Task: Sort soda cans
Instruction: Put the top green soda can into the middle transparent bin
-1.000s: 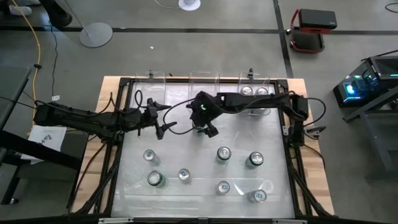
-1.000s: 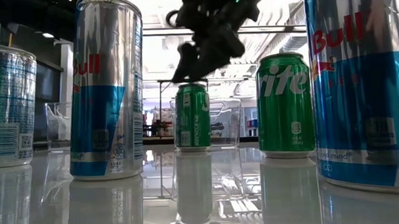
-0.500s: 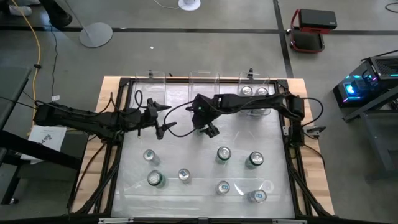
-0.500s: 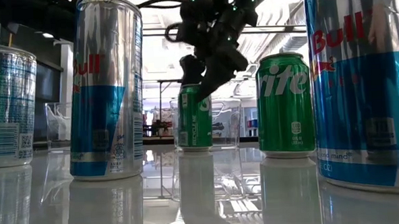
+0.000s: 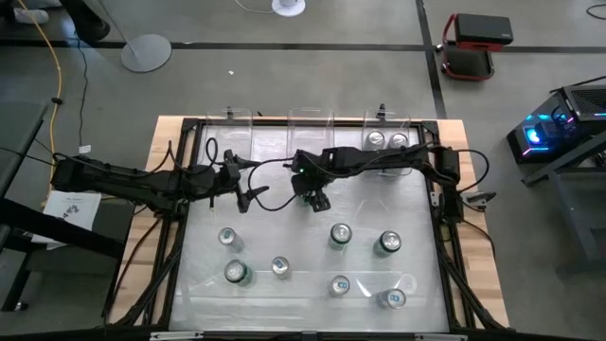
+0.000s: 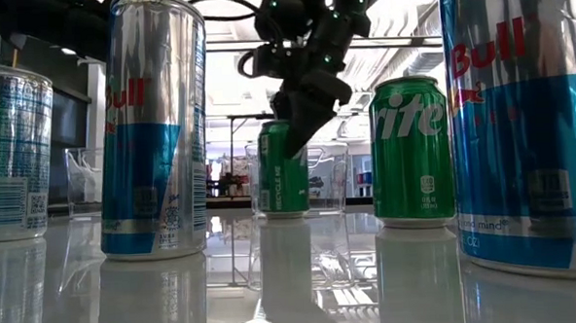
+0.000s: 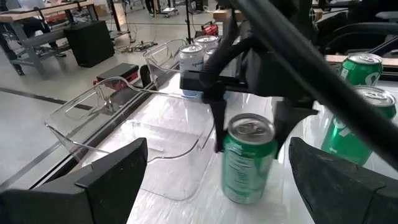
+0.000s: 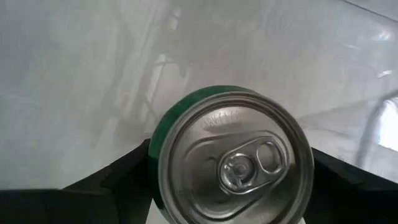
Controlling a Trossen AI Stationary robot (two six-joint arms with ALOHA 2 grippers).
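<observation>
Green soda can (image 7: 247, 157) stands upright mid-table, directly beneath your right gripper (image 7: 249, 127), whose fingers have just closed on it, while your left gripper (image 5: 248, 186) waits open nearby.

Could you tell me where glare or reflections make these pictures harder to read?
Low view: the glossy white table mirrors the cans, and bright ceiling lights wash out the background. Left wrist view: sheen on the clear plastic bins. Right wrist view: the green aluminium can fills the frame; the table behind is a pale blur.

open table centre (image 5: 284, 227), soda cans (image 5: 339, 234) crowding front, bins (image 5: 308, 121) lining back
</observation>
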